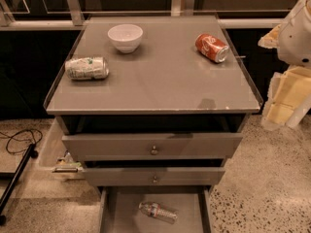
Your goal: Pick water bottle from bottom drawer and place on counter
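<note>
On the flat grey table (pixel 160 89): one round white bowl (pixel 125 37), one red soda can (pixel 212 47), one silver-green can (pixel 87 68). Below: three grey drawers (pixel 194 145), one clear crinkled plastic water bottle (pixel 157 211). At right edge: one pale gripper (pixel 284 111).

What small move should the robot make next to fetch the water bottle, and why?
Probably lower the gripper leftward toward the bottom drawer. The water bottle lies on its side in that open drawer, while the gripper hangs at the picture's right, beside the counter and well above the bottle.
</note>
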Available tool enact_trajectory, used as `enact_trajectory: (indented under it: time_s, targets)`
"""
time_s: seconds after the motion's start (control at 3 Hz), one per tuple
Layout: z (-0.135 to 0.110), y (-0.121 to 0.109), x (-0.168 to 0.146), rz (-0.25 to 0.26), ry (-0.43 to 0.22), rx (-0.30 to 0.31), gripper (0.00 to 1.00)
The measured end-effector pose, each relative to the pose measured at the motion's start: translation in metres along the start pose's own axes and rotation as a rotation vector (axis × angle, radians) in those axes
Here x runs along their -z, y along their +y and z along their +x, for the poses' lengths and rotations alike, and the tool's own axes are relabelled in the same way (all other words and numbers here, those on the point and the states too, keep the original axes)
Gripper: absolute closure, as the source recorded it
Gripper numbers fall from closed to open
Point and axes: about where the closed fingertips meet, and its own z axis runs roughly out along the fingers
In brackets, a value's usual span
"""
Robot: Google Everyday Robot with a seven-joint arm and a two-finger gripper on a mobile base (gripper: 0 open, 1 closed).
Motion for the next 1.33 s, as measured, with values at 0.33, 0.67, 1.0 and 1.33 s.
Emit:
enact_trajectory:
  time_s: [0.33,0.67,1.0,1.33]
  targets:
    - [0.0,0.0,0.0,0.0,0.0,0.0,0.0]
    - [-0.001,0.01,-0.011,-0.017,-0.006,0.017,0.0]
    - [-0.002,0.043,-0.042,-0.069,-0.049,0.055,0.0]
    - [0.002,0.086,-0.08,-0.117,-0.112,0.089,0.0]
